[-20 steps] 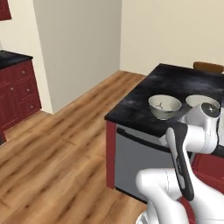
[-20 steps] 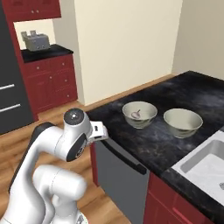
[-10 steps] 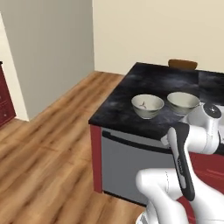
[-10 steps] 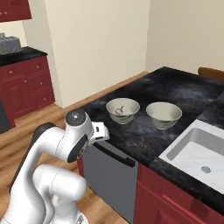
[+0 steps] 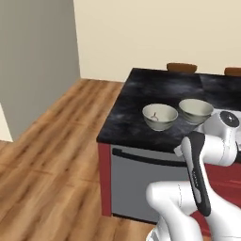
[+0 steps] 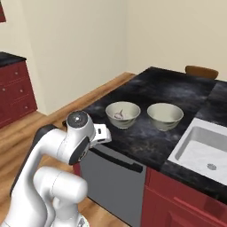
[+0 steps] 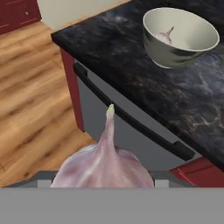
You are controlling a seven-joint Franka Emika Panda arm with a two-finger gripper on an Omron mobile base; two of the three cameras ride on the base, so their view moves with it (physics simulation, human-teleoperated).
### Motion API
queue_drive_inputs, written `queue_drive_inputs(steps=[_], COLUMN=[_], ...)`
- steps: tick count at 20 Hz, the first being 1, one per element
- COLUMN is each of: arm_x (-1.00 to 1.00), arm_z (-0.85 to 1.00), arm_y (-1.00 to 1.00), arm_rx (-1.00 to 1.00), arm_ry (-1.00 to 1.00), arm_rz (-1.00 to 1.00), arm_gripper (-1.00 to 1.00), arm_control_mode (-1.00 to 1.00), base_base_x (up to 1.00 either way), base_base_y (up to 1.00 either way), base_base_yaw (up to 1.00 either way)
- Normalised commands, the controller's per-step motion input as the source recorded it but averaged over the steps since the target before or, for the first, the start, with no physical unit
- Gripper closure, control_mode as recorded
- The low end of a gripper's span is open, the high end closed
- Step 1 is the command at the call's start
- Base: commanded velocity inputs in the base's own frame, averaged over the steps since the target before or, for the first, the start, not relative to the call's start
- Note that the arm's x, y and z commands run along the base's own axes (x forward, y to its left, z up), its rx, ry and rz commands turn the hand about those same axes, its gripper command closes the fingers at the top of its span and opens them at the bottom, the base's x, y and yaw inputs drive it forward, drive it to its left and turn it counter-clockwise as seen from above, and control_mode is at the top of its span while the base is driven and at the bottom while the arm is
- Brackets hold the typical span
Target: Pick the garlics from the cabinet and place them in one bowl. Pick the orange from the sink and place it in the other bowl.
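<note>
A whitish garlic (image 7: 105,164) with purple streaks and a pointed tip fills the bottom of the hand view, held in my gripper (image 6: 104,134), whose fingers are hidden behind it. It hangs in front of the island's edge, short of the nearer bowl (image 6: 123,114), which holds another garlic (image 7: 165,36). A second bowl (image 6: 165,116) stands just right of it with nothing visible inside. The sink (image 6: 204,148) shows at the right, with the orange and the cabinet out of view.
The bowls stand on a black stone island counter (image 5: 141,94) above a grey dishwasher front (image 5: 141,186) with a dark handle. Low red drawer units (image 6: 15,91) stand at the far left. Wooden floor (image 5: 52,141) lies open to the left of the island.
The whole picture has shifted as the base turned; the counter and bowls now sit further left. The arm keeps the same folded pose with the garlic.
</note>
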Motion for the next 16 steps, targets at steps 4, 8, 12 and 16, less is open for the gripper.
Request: queue_drive_inputs(steps=[4, 8, 12, 16], arm_x=[0.00, 0.00, 0.00, 0.00], arm_z=[0.00, 0.00, 0.00, 0.00], arm_y=[0.00, 0.00, 0.00, 0.00], arm_rx=[0.00, 0.00, 0.00, 0.00], arm_ry=[0.00, 0.00, 0.00, 0.00], arm_rz=[0.00, 0.00, 0.00, 0.00], arm_gripper=[1.00, 1.00, 1.00, 1.00], arm_control_mode=[1.00, 1.00, 1.00, 1.00], base_base_x=[0.28, 0.32, 0.38, 0.46], base_base_y=[0.41, 0.20, 0.06, 0.02], base_base_yaw=[-0.22, -0.22, -0.21, -0.19])
